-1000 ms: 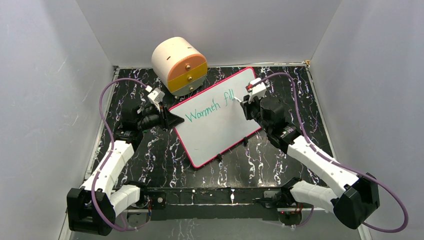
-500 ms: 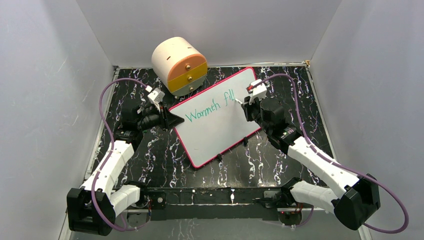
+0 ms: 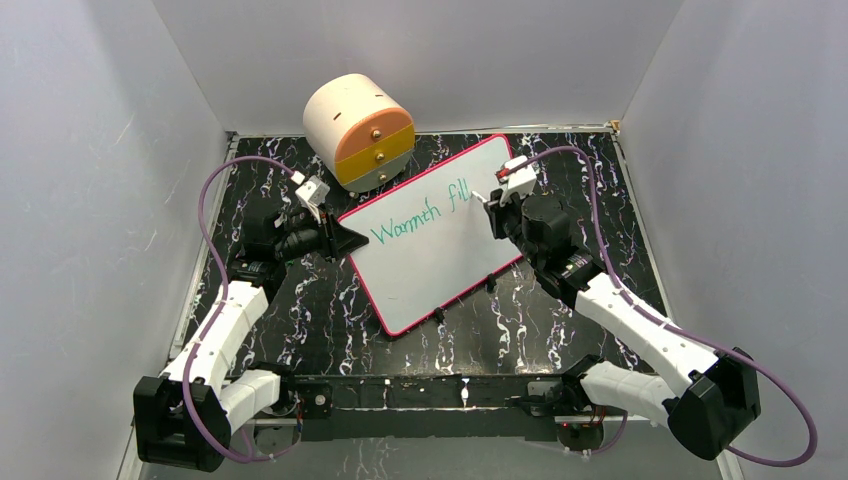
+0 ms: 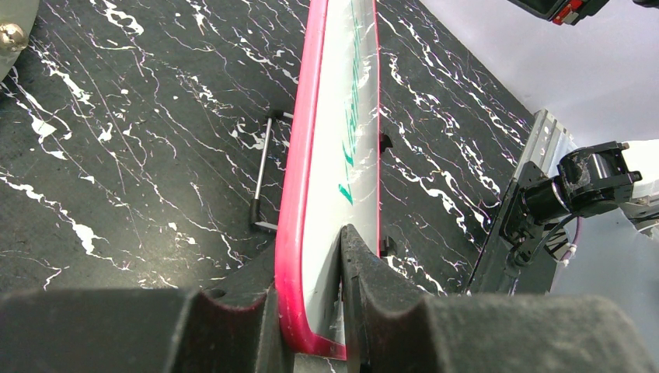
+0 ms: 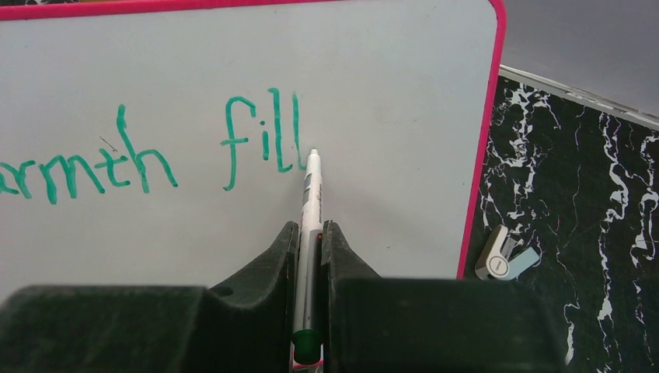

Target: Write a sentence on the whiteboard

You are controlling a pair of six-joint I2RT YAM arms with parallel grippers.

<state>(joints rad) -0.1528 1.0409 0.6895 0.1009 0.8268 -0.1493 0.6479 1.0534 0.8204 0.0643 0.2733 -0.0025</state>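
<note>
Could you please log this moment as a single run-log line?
left end effector: shut on whiteboard | right end effector: shut on marker | sentence: "Warmth fill"

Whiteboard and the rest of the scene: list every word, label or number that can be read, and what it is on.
"Warmth fill": green handwriting, the sentence, on the whiteboard.
Print on the barrel of the marker: too small to read.
No other text shows.
</note>
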